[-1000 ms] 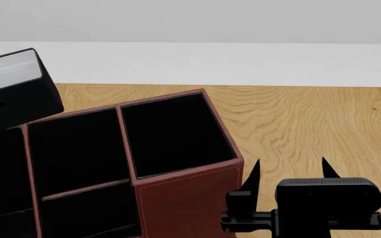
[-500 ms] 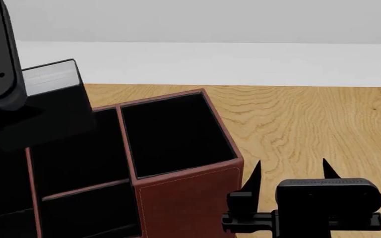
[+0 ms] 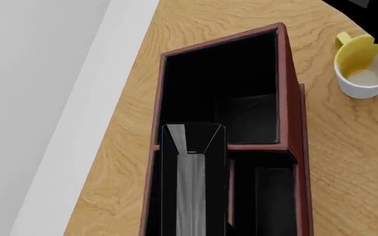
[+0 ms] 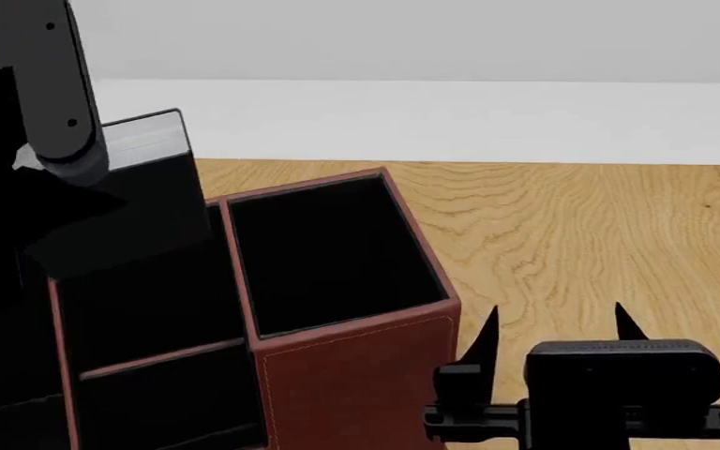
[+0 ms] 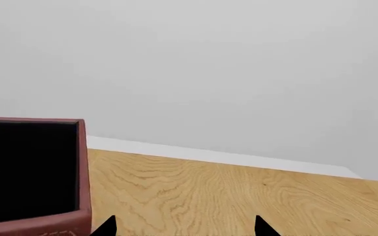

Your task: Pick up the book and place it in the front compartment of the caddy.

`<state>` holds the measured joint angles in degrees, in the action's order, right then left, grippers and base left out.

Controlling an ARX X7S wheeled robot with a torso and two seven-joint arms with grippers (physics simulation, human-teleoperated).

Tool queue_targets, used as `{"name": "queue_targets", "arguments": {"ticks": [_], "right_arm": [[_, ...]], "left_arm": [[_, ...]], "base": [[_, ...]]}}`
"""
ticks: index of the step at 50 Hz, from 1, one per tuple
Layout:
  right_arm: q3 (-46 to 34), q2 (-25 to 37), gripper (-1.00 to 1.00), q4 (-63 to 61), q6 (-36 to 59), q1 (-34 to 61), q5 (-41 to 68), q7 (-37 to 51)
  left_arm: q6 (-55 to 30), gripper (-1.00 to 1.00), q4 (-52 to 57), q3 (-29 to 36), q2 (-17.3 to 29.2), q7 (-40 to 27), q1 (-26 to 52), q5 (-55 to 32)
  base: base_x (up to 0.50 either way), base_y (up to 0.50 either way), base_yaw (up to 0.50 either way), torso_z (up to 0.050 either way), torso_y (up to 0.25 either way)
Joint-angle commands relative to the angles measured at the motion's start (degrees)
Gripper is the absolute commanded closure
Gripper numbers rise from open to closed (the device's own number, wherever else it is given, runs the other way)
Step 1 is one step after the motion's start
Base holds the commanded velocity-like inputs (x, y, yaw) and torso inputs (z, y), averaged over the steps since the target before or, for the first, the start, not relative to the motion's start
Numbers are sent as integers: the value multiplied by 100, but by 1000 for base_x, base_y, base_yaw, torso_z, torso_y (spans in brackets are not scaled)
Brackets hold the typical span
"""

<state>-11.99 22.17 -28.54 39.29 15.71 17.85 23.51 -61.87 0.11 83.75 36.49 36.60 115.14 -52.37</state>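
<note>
The book [image 4: 147,178], a black slab with a pale sheen at its far end, is held tilted in the air above the left rear part of the caddy [image 4: 360,375]. My left gripper [image 4: 29,202] is shut on it, though its fingers are hard to make out. In the left wrist view the book [image 3: 192,182] hangs over the caddy [image 3: 287,98], its end above the divider between the compartments. My right gripper [image 4: 557,328] is open and empty, low beside the caddy's right front corner. The right wrist view shows its gripper [image 5: 185,228] open, with the caddy's corner [image 5: 31,172] beside it.
A yellow-and-white mug [image 3: 366,64] stands on the wooden table [image 4: 585,234] beside the caddy. The table's far edge meets a white ledge [image 4: 460,117] and a grey wall. My left arm's dark link [image 4: 48,84] rises at the upper left.
My left arm has carried the book to the right and further over the caddy. The right gripper has hardly moved.
</note>
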Motion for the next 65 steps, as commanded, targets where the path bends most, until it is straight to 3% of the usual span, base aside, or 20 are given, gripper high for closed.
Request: {"name": "queue_targets", "arguments": {"ticks": [1, 65], "right_arm": [[150, -80, -100, 7, -3, 6, -99, -102], [125, -6, -100, -54, 4, -43, -32, 5]], "left_arm": [[190, 100, -328, -186, -239, 65, -77, 264], [699, 100, -1422, 83, -586, 145, -880, 641]], "base": [[0, 0, 0, 0, 0], [0, 0, 0, 0, 1]]}}
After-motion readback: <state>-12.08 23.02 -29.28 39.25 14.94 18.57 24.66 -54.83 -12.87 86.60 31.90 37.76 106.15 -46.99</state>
